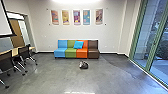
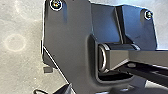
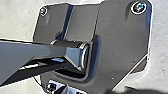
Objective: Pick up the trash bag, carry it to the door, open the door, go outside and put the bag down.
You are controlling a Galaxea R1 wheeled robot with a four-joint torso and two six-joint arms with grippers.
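**Trash Run Awaits Its Pickup**

A dark trash bag [image 1: 84,65] sits on the polished floor [image 1: 57,77] before a multicolored sofa [image 1: 71,53], across the room from us. Pickup, carry, door and outdoor drop-off all appear undone. Whether either end effector is apart or together, I cannot tell.

Smooth, glossy floor [image 1: 50,77], see-through glass panes [image 1: 161,42], shiny metal chair legs [image 1: 32,59]
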